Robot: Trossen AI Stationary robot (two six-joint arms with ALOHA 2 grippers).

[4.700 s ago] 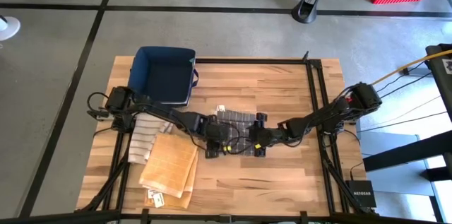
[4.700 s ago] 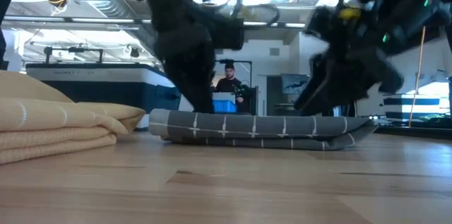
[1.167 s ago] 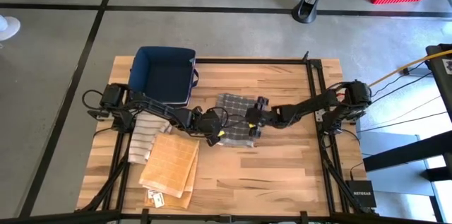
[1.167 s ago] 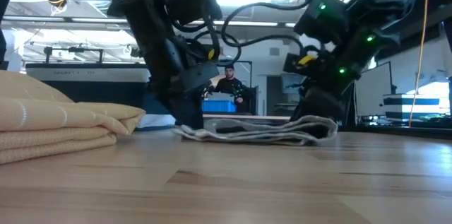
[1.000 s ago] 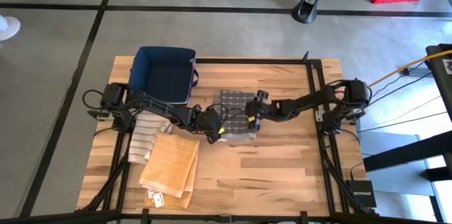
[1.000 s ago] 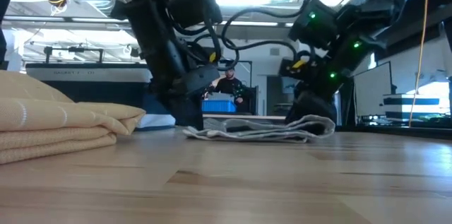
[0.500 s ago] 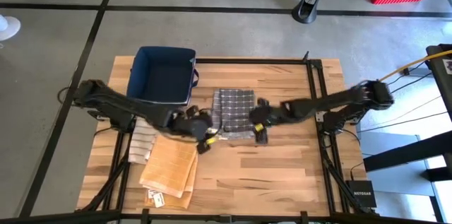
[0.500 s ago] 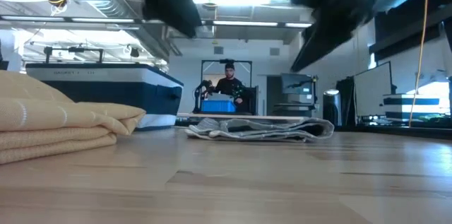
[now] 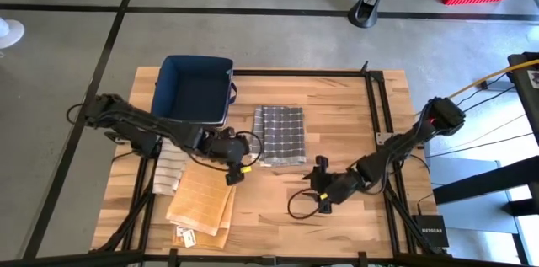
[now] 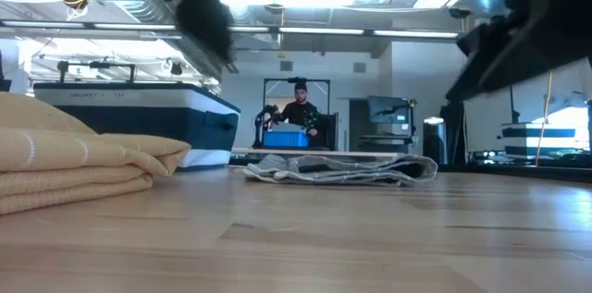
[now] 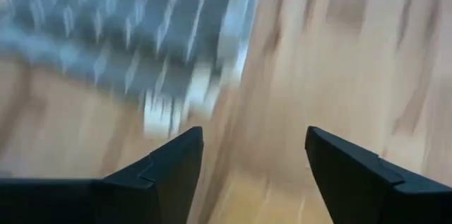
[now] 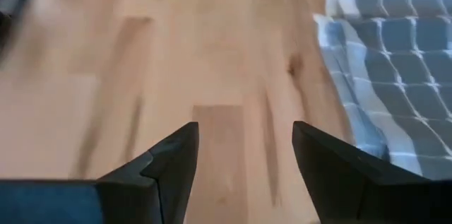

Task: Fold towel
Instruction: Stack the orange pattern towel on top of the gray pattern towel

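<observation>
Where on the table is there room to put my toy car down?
Bare wood lies between the grey towel and the table's right frame rail. The left side is crowded: blue bin, striped cloth, tan towels.

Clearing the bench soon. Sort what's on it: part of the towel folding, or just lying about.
Job: grey towel, folded; left hand and right hand, both open and off it.
Lying about: blue bin, tan towel, striped towel.
</observation>
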